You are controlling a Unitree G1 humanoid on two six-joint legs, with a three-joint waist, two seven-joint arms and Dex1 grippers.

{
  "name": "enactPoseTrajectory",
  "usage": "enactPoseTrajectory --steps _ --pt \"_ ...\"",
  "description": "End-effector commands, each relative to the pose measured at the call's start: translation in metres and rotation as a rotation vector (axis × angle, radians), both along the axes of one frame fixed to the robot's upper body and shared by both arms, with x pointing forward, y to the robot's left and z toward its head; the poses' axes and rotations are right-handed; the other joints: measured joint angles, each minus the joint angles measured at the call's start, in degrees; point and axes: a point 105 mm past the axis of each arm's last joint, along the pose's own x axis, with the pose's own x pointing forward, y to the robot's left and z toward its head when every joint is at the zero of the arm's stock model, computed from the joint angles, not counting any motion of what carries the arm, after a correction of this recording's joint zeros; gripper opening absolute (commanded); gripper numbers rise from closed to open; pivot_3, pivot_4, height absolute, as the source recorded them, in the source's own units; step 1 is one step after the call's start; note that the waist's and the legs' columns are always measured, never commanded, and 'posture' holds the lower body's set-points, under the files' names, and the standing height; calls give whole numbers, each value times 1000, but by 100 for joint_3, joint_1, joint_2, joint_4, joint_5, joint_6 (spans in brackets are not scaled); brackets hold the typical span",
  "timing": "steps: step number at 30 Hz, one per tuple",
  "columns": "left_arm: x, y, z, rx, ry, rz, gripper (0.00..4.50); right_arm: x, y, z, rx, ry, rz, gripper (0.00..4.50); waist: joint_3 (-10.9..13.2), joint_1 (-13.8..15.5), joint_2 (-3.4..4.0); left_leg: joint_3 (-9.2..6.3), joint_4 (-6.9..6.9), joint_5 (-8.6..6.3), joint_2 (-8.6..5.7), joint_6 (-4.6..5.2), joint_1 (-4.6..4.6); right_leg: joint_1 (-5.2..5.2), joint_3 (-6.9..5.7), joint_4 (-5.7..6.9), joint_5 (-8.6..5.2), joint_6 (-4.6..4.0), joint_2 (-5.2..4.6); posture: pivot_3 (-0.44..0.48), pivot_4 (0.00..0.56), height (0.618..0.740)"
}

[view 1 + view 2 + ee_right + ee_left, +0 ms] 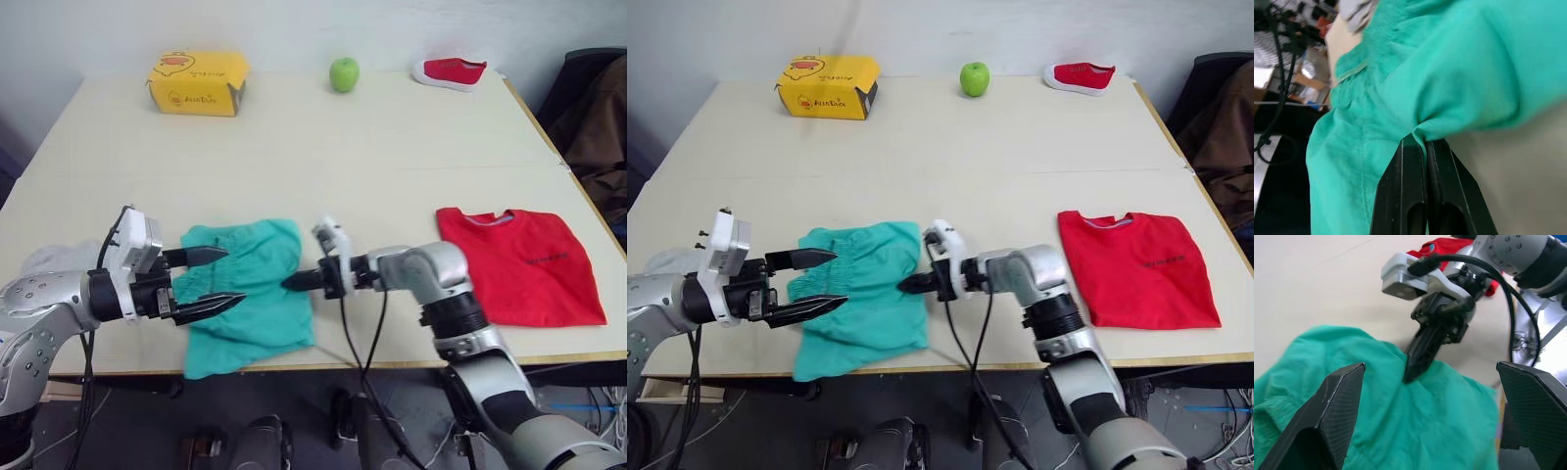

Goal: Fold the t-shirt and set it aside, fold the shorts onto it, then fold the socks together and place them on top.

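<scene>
t-shirt [519, 262]: folded, near our right table edge, ready as stack base | shorts [250, 294]: crumpled at front edge, overhanging | right gripper [297, 282]: clamped on shorts' edge, we judge to straighten it | left gripper [214, 279]: fingers spread, poised over shorts

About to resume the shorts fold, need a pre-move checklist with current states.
1. Right tool pinching the shorts: ok, fingers shut on a fold of the edge in the right wrist view.
2. Left tool ready to grasp: ok, fingers open, above the waistband side, holding nothing.
3. Shorts fully on the table: not ok, the near part hangs over the front edge.
4. T-shirt folded and set aside: ok, folded flat to the right, apart from the shorts.
5. Socks reachable: cannot tell, a grey bit shows behind the left arm.
</scene>
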Motion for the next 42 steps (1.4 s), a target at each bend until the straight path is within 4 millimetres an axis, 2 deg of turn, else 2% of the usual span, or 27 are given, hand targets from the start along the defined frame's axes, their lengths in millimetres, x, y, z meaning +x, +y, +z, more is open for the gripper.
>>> enactPoseTrajectory --steps 1,4,8,9,17,20,21,25,28,30,32,36,39,42 --pt "-11 -18 10 -25 6 -152 4500 -7 -36 42 50 -85 -36 19 0 34 1 0 0 -1 0 1 -2 0 -1 -5 0 1 0 0 150 740" --pt "-12 -32 17 -58 3 -238 4500 -18 -72 64 22 -136 -78 19 1 73 1 -4 -3 -1 1 3 -11 -3 -8 -20 1 2 4 0 150 740" --pt "-5 -47 21 -65 -25 -309 4500 -35 -133 89 -70 -205 -187 19 2 100 3 -2 -5 -2 0 7 -11 2 -8 -38 4 7 5 0 150 740" --pt "-2 -49 20 -64 -30 -320 4500 -38 -155 95 -106 -215 -243 19 2 112 3 -1 -6 -3 0 8 -10 3 -8 -40 4 8 5 0 150 740" --pt "11 -50 17 -51 -46 -346 4500 -56 -257 123 -276 -288 -492 19 6 150 3 16 -17 -1 3 7 7 6 3 -49 3 10 15 0 150 740" --pt "12 -52 17 -50 -55 -355 4500 -56 -305 120 -355 -292 -611 19 6 192 1 19 -16 2 2 6 12 9 7 -46 3 11 14 0 150 740" --pt "13 -52 17 -49 -56 -357 4500 -56 -313 117 -377 -291 -623 19 7 208 1 19 -16 3 2 7 12 10 7 -46 4 12 14 0 150 740" --pt "13 -52 17 -46 -67 -353 4500 -53 -371 94 -444 -272 -802 19 7 215 1 22 -16 4 0 6 11 10 8 -47 5 14 13 0 150 740" --pt "14 -52 18 -46 -72 -352 4500 -50 -384 80 -452 -249 -849 19 8 207 4 23 -17 9 -1 2 12 9 8 -47 6 14 13 0 150 740" --pt "14 -54 19 -49 -75 -355 4500 -44 -388 62 -484 -239 -874 19 8 186 4 23 -17 14 1 -5 13 10 8 -45 6 13 14 0 150 740" --pt "13 -57 20 -51 -79 -359 4500 -40 -389 48 -507 -236 -888 19 9 190 4 23 -17 21 3 -16 17 14 8 -45 10 6 17 0 150 740" --pt "12 -60 21 -58 -82 -363 4500 -34 -385 36 -512 -259 -904 19 10 211 9 21 -17 32 2 -24 18 13 9 -36 13 2 16 0 150 740" --pt "12 -59 19 -61 -81 -351 4500 -31 -393 52 -534 -359 -971 662 10 213 10 18 -18 34 3 -26 18 12 9 -34 14 1 16 0 150 740" --pt "11 -56 15 -53 -75 -327 4500 -30 -398 78 -587 -511 -998 1716 10 212 10 18 -19 34 2 -26 18 13 9 -34 14 1 15 0 150 740"
